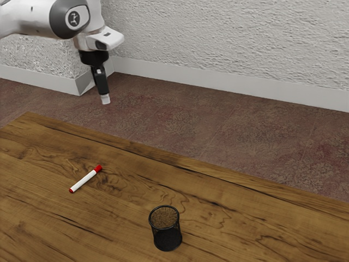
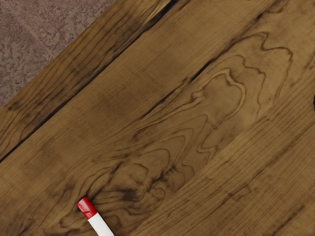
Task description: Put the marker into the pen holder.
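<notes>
High above the table, my gripper (image 1: 105, 99) points down in the exterior view's upper left, well apart from the marker and the pen holder. The white marker (image 1: 85, 180) with red ends lies flat on the wood, at the exterior view's left. Its red cap and part of the white barrel appear in the wrist view, where the marker (image 2: 102, 226) is cut off by the frame. A black mesh pen holder (image 1: 167, 236) stands upright near the exterior view's lower edge, with its round mouth facing up. Marker and holder are apart.
The brown wooden table (image 1: 229, 218) has its far edge running diagonally across the exterior view. Beyond it are a reddish floor (image 1: 218, 125) and a rough white wall (image 1: 229, 43) with a pale baseboard. Bare wood separates the marker from the holder.
</notes>
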`<control>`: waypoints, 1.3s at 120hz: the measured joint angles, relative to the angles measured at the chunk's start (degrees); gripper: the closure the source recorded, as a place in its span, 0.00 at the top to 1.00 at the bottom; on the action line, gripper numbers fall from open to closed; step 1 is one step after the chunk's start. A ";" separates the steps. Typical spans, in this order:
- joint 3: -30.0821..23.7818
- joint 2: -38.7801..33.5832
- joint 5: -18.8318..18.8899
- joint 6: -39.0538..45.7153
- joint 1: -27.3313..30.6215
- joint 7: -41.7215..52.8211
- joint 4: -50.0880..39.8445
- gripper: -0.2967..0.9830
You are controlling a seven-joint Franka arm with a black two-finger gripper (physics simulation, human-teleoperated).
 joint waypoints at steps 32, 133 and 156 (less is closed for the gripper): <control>-0.02 -0.41 0.04 -0.32 0.39 2.51 0.28 0.77; 5.09 2.79 1.74 29.99 6.46 -19.64 -28.51 0.52; 5.13 7.37 1.78 36.39 7.08 -24.12 -29.49 0.48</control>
